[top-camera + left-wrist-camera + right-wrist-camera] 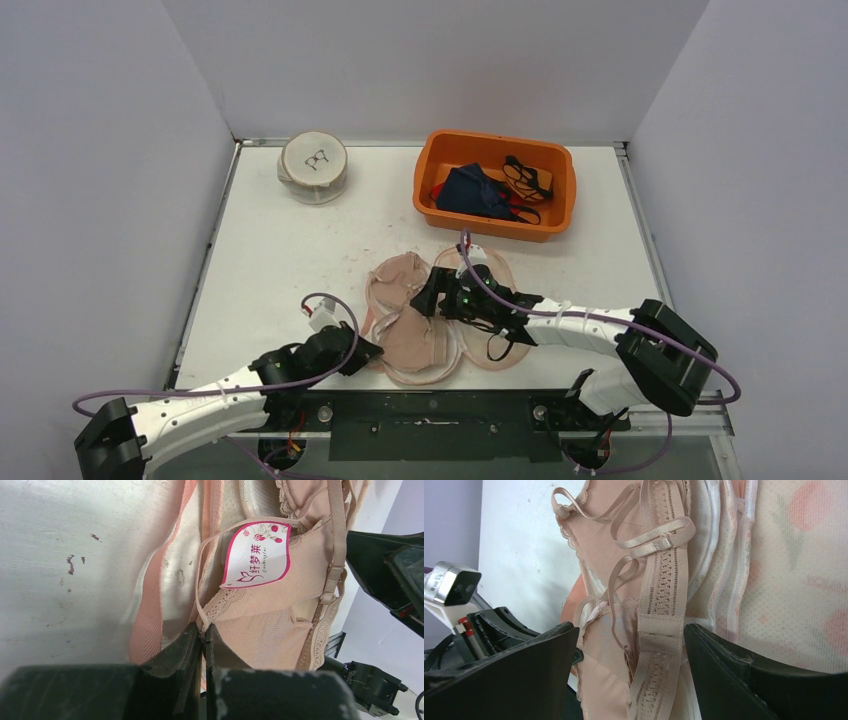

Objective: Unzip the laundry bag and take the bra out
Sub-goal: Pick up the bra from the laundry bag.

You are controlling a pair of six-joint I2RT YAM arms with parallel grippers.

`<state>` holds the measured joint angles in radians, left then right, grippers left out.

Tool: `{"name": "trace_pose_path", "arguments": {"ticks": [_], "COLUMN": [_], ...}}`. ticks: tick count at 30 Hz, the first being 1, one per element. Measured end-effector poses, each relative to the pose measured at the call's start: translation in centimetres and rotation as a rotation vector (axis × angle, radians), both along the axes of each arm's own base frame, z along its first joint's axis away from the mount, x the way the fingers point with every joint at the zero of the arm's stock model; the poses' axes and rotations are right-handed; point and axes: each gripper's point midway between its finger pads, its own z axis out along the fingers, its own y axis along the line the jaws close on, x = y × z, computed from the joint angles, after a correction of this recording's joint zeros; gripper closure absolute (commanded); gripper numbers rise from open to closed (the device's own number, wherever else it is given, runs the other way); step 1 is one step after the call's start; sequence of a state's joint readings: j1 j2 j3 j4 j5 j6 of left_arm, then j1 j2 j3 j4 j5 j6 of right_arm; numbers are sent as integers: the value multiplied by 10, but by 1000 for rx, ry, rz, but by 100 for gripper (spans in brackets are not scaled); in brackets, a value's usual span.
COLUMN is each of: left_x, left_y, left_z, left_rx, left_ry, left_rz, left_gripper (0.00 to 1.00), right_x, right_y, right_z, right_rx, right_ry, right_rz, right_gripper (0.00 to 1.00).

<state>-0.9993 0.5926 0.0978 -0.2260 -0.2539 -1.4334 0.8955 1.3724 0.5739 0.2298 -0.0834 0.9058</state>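
White table (280, 250): laundry bag (799, 580) unzipped, bra (260, 615) not yet out. Left gripper (204, 630) pinches bra; right gripper (630, 630) gapes empty.

The right gripper (630, 630) gapes wide above the beige bra (596, 550), beside the mesh laundry bag (794, 580).

Beige bra (599, 545) — peach-flowered bag (799, 580) — orange bin (495, 140)

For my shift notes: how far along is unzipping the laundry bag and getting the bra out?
Done: the floral mesh laundry bag lies unzipped and spread open. In hand: the left gripper is shut on the beige lace bra at its edge, and the open right gripper hangs over its band. Left: the bra lies on the bag, not yet lifted clear.
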Motion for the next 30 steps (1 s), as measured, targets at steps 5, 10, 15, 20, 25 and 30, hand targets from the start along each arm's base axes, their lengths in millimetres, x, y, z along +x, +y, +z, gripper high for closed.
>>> {"name": "trace_pose_path", "arguments": {"ticks": [5,10,15,20,25,30], "left_x": [1,2,3,3,3,3], "left_y": [-2,-4,-5,-5,-5,-6], "left_z": [0,2,3,1,1,2], "left_rx": [2,-7,-11,-2,0,-2], "left_ry": [0,-5,-10,-8,-11,-16], "left_rz": [-2,-2,-3,-6,-10,-16], "left_gripper": [100,100,100,100,100,100], "right_x": [-2,-4,-4,-1,-3,-2], "right_y": [-2,-1,3,10,15,15], "right_z": [-16,-28,-30,-23,-21,-31], "right_rx": [-36,-65,-63,-42,-31,-43], "right_ry": [35,65,75,58,50,62], "right_rz": [1,9,21,28,38,37], "right_gripper": [21,24,39,56,45,47]}}
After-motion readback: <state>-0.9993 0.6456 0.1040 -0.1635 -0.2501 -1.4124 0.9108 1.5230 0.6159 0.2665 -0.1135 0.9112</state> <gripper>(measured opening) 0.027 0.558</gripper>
